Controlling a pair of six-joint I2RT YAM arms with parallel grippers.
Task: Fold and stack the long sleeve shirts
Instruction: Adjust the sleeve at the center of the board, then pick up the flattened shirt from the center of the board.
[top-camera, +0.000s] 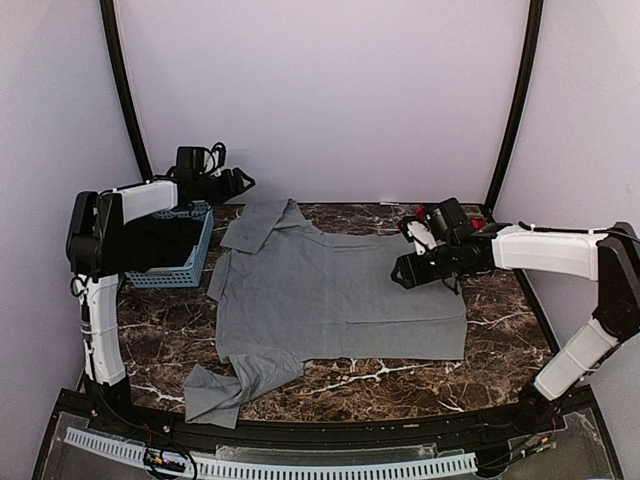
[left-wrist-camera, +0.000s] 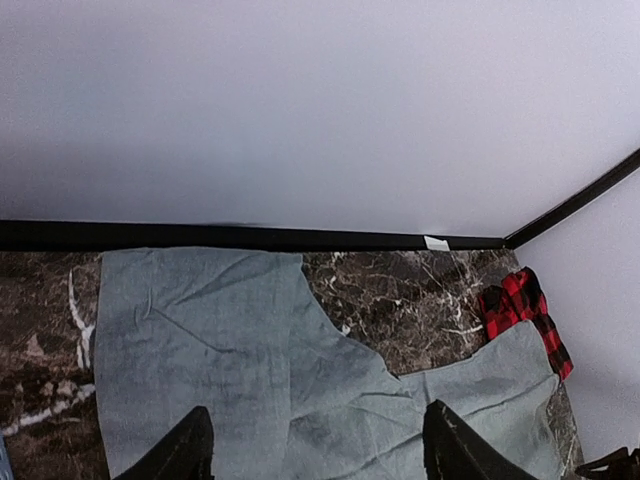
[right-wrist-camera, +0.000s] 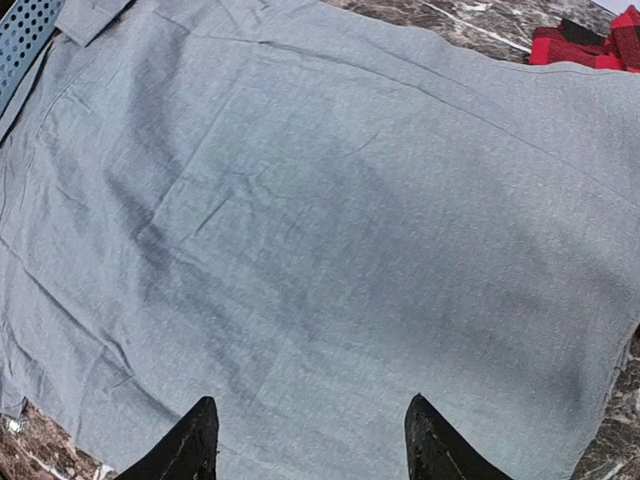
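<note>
Right gripper (right-wrist-camera: 310, 445) hung with jaws apart and empty, low over the grey shirt (top-camera: 330, 290) spread flat on the counter (top-camera: 500, 340), left gripper (left-wrist-camera: 315, 455) likewise apart by the blue basket (top-camera: 175, 265), plaid shirt (left-wrist-camera: 520, 310) bunched against the grey one's far-right edge.

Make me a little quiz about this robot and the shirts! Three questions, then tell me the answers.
1. True or false: the grey shirt lies on the table, outside the basket.
2. What colour is the basket? A red, B blue, C yellow.
3. Fill in the gap: the left gripper and the right gripper both have their fingers ___ (open or shut).

Key: 1 true; 2 B; 3 open.
</note>
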